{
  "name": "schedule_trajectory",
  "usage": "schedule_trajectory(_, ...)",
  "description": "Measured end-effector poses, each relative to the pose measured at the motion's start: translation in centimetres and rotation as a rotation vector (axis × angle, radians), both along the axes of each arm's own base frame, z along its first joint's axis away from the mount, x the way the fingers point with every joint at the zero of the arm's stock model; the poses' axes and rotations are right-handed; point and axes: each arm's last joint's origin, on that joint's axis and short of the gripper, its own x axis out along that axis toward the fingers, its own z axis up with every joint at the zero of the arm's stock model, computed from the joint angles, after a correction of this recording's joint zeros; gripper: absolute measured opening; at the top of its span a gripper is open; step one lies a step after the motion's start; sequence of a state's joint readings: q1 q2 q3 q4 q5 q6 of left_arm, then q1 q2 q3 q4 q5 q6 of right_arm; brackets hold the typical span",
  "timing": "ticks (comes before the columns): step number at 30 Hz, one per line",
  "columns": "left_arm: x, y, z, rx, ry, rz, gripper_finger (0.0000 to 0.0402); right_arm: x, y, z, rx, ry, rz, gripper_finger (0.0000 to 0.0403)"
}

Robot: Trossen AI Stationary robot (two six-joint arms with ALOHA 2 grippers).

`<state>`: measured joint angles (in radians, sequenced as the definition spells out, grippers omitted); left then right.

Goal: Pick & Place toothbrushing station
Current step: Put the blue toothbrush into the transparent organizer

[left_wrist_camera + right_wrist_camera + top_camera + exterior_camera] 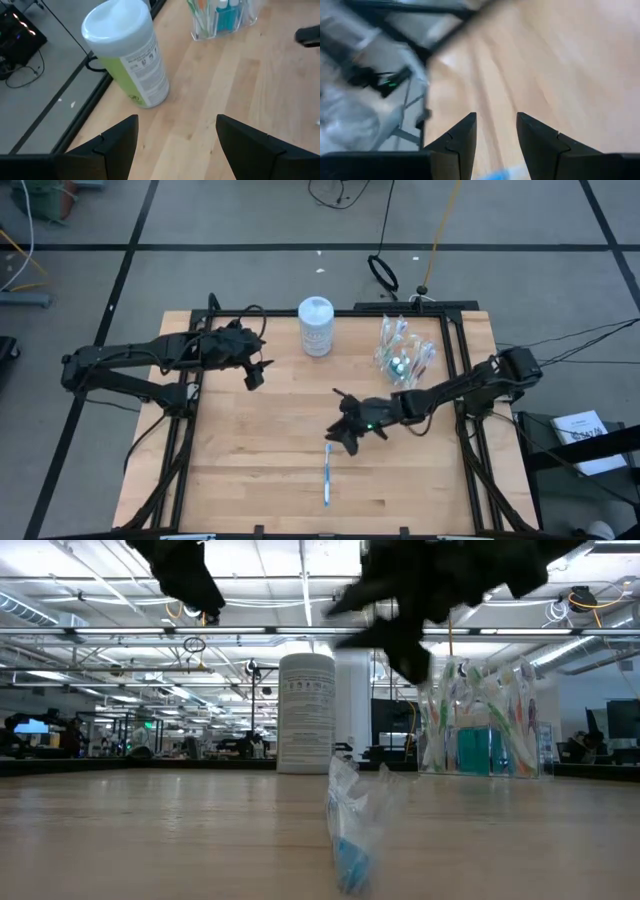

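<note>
Most toothbrushes (402,348) already stand in the clear cup (392,366) at far right. One wrapped blue toothbrush (326,473) lies near-centre on the surface (250,450), just below the right end effector (347,434), parted and empty. Left end effector (255,373) waits wide open, far left.

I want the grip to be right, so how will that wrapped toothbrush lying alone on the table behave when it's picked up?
The toothbrush looks slim and lies flat, so it is probably light and hard to get under. Its clear crinkled wrapper may be slippery and could crumple or slide between the fingers. The right tool hangs just above its far end, partly open.
</note>
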<state>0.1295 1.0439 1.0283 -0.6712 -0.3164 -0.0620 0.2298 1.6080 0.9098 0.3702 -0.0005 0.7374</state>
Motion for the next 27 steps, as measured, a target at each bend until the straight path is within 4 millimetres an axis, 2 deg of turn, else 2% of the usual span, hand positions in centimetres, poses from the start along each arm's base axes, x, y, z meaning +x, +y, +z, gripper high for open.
schedule_trajectory(4, 0.1, 0.0, 0.1, 0.027, 0.006, -0.022, 0.0271, -0.6, 0.6, -3.4, 0.201, 0.300, -0.137, 0.0130)
schedule_trajectory(6, 0.2, 0.0, 0.3, 0.051, -0.007, -0.039, 0.0271, -0.5, 1.0, -4.7, 0.251, 0.358, -0.170, 0.0130)
schedule_trajectory(11, 0.7, 0.1, 0.4, 0.085, -0.019, -0.065, 0.0271, 0.8, 1.9, -5.9, 0.364, 0.282, -0.187, 0.0130)
schedule_trajectory(18, 0.7, 0.1, 0.3, 0.123, 0.003, -0.096, 0.0271, 1.5, 2.0, -9.2, 0.469, 0.355, -0.271, 0.0130)
schedule_trajectory(22, 0.7, 0.1, 0.4, 0.144, 0.014, -0.115, 0.0271, 2.0, 1.6, -9.7, 0.478, 0.324, -0.272, 0.0130)
schedule_trajectory(27, 0.7, 0.1, 0.4, 0.159, 0.022, -0.126, 0.0271, 2.5, 0.9, -9.4, 0.395, 0.237, -0.225, 0.0130)
